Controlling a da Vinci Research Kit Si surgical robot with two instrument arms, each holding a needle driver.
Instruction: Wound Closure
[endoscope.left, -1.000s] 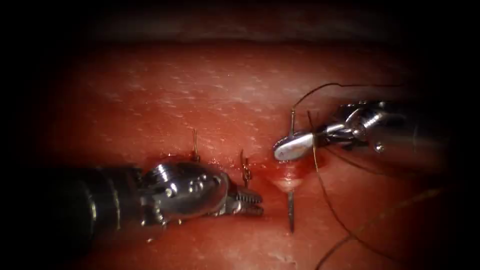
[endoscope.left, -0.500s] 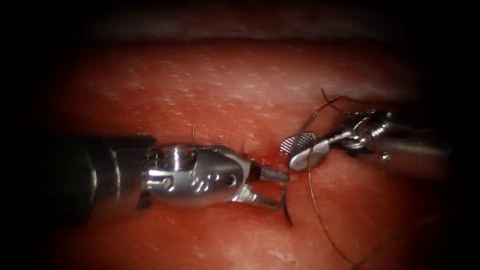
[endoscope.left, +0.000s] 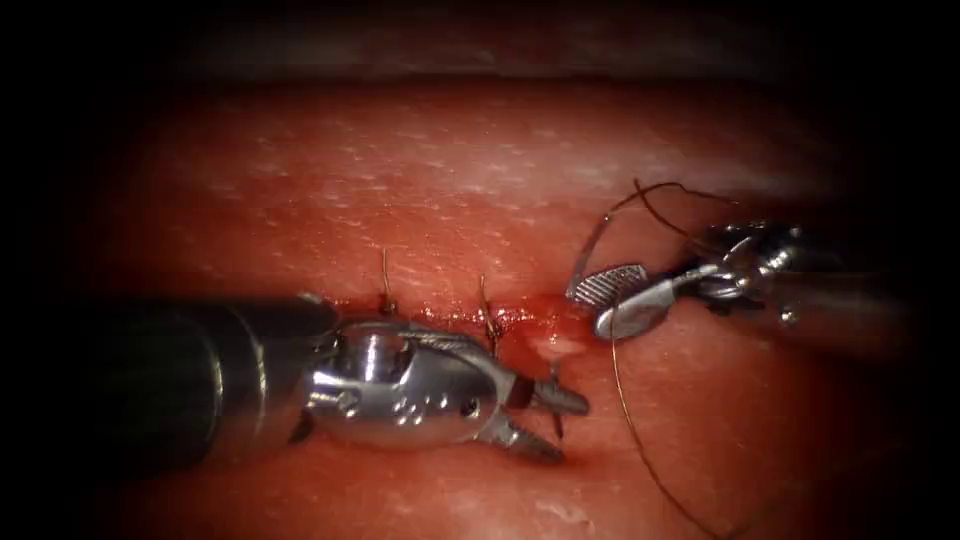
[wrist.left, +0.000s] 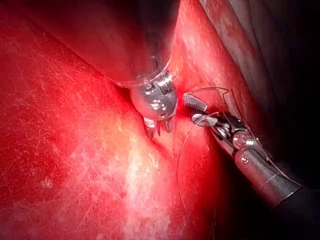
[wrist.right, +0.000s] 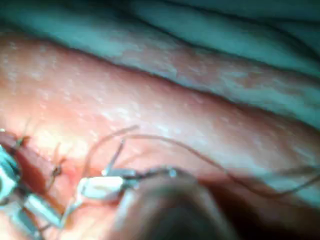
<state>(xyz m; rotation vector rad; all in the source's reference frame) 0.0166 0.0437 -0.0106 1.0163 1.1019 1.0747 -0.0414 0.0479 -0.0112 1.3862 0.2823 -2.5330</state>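
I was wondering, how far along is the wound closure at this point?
Done: two stitches with cut ends stand along the cut. In hand: the needle is in the tissue, its point emerging between the open jaws of the left end effector. The right end effector is open and holds nothing, beside the needle's tail. Left: the needle is not yet out, and the thread lies loose, untied.

Lit from the endoscope side, brightest on the tissue (endoscope.left: 480, 190) at the middle and toward 12 o'clock, then fading into heavy darkness all around the rim, deepest at 9 and 3 o'clock. Hard glare on the metal of the left tool (endoscope.left: 572, 430), smaller glints on the right tool (endoscope.left: 590, 308). Dark shadow below the left tool, toward 7 o'clock. Strong, pale light in the right wrist view; wet shine on the tissue in the left wrist view.
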